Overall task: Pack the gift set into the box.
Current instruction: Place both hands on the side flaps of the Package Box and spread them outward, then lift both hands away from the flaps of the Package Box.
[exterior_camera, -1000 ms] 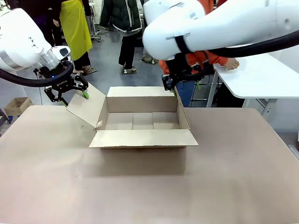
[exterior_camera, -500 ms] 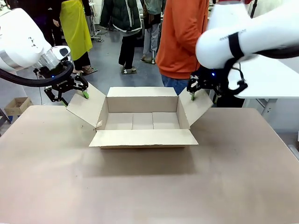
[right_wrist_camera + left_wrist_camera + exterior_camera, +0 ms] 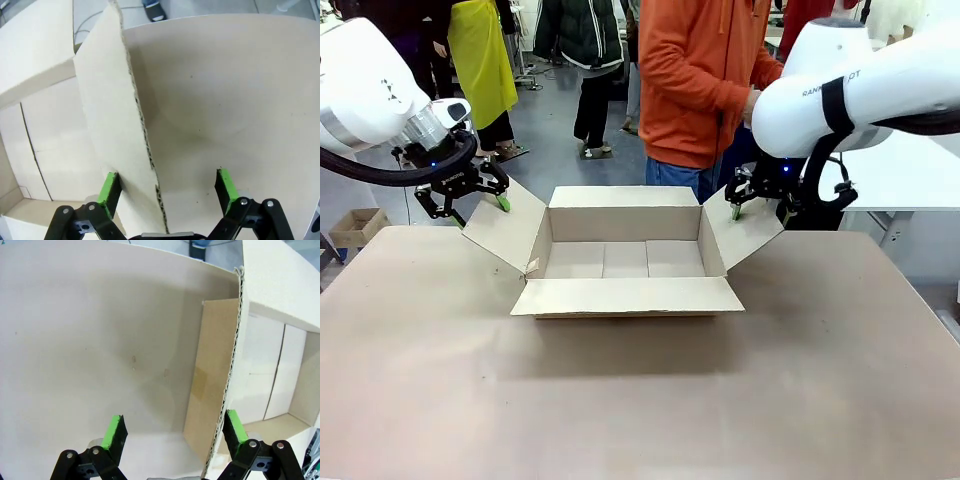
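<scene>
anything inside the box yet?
The box shows only its bare cardboard floor panels. The near wall hides the floor's front strip, so that part cannot be checked.

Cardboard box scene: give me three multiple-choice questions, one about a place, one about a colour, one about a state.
1. Where is the right gripper?
A. at the box's right flap
B. inside the box
C. far from the box
2. What colour top does the person behind the box wear?
A. blue
B. orange
C. white
3. How is the box?
A. taped shut
B. open, full
C. open, empty
Answers: 1 A, it straddles the flap's edge; 2 B, orange sleeves and chest; 3 C, flaps spread, bare bottom showing.
</scene>
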`<state>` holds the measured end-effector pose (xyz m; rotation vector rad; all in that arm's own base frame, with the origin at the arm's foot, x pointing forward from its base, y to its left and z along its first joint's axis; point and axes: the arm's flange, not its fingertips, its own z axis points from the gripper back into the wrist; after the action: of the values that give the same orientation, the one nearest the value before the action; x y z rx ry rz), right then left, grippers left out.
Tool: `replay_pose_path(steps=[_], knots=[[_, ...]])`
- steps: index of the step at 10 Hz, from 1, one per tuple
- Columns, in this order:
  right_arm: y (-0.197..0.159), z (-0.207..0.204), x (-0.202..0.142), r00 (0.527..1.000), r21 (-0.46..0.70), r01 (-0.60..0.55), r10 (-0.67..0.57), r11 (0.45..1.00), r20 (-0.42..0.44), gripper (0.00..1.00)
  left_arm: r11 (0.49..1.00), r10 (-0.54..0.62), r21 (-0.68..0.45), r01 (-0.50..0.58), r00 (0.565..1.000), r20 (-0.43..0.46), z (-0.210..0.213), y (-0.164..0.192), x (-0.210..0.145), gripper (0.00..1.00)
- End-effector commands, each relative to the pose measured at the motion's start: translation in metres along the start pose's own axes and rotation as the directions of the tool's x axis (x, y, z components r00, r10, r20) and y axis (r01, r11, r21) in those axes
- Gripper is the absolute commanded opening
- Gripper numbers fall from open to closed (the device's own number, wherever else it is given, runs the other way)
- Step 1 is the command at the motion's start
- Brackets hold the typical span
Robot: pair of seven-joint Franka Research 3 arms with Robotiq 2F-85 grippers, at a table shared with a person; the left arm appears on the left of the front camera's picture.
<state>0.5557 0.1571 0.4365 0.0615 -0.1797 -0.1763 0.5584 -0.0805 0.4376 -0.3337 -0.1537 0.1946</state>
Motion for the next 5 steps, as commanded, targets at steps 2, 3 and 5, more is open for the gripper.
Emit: replay_pose_path(steps=[2,3,5], knots=[[0.0081,0.0025,0.0057,1.000,-0.031,0.016,-0.016,0.999,0.001,1.00,1.000,0.011,0.012,-0.011,1.000,0.013,0.0025,-0.0015,-0.0008,1.00],[0.0081,0.0025,0.0057,1.000,-0.031,0.016,-0.016,0.999,0.001,1.00,1.000,0.011,0.012,-0.011,1.000,0.013,0.0025,-0.0015,-0.0008,1.00],[0.0081,0.0025,0.0057,1.000,-0.031,0.016,-0.016,0.999,0.001,1.00,1.000,0.011,0.012,-0.011,1.000,0.013,0.0025,-0.0015,-0.0008,1.00]])
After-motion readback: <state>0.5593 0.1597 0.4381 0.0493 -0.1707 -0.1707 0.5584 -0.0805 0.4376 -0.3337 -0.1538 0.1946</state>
